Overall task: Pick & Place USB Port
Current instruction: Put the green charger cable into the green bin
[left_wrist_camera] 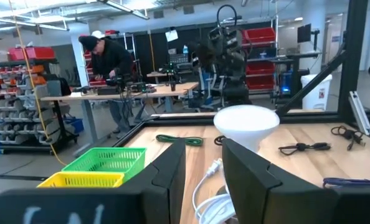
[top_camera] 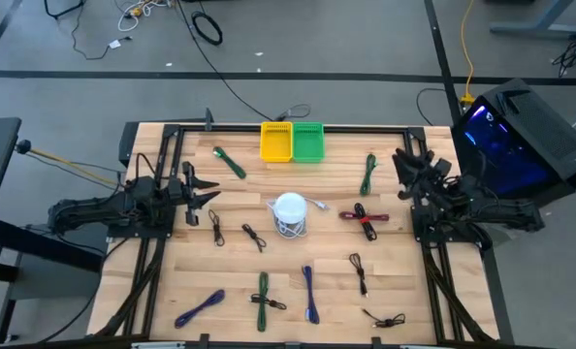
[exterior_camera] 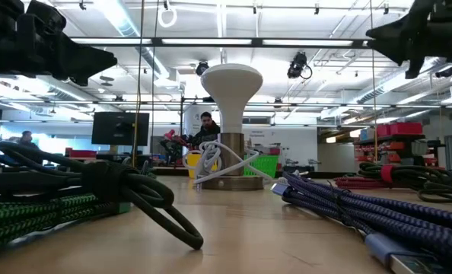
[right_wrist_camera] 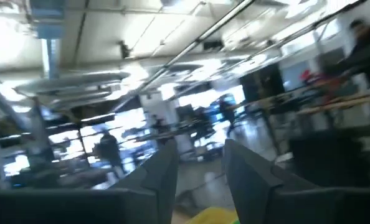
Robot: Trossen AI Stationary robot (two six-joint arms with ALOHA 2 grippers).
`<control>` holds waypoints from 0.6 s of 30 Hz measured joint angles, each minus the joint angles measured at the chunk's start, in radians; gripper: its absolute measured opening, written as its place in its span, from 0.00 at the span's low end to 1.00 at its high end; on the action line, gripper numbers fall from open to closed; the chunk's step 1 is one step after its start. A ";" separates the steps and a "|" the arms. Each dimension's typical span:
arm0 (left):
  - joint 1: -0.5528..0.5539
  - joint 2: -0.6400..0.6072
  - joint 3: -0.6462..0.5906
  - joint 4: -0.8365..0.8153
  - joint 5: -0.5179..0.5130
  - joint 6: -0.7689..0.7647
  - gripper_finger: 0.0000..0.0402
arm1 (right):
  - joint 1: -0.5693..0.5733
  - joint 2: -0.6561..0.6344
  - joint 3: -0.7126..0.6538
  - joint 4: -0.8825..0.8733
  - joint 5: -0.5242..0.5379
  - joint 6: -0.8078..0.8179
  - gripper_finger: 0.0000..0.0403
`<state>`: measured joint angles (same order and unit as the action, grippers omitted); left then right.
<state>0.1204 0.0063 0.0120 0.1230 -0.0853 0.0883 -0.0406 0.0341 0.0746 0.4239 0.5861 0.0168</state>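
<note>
Wooden slats make up the table, framed by dark rails on a grey workshop floor.

At the left edge the left gripper hangs above the table's left side, its fingers standing a little apart with nothing between them; past them its wrist view looks toward a person bent over a bench in the room beyond. Just right of this gripper lie two small black cables, and nearer the front edge a blue cable and a green cable. Toward the back, a green bundled cable lies slanted.

At the back rail the yellow basket and the green basket sit side by side, touching. In the middle of the table stands the white lamp-shaped USB port, upright, with a white cord looped around its base; neither gripper touches it. In front of it lies another blue cable.

Right of the port rest a red and black cable, a green cable behind it, and black cables toward the front right.

The right gripper is raised near the table's right rear, tilted upward; its fingers are slightly apart and empty.
</note>
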 joint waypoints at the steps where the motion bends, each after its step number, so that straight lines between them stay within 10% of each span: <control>1: 0.000 0.000 0.000 0.000 0.000 0.000 0.27 | 0.000 0.015 0.001 0.018 0.021 -0.023 0.33; 8: 0.000 0.000 0.000 0.000 -0.015 0.001 0.27 | -0.039 0.248 0.156 -0.138 0.397 -0.088 0.33; 18: 0.000 0.000 0.000 0.000 -0.023 -0.041 0.27 | -0.149 0.693 0.343 -0.520 0.336 0.165 0.33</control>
<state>0.1207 0.0063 0.0120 0.1225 -0.1085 0.0475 -0.1901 0.7271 0.4172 -0.0958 0.9225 0.1814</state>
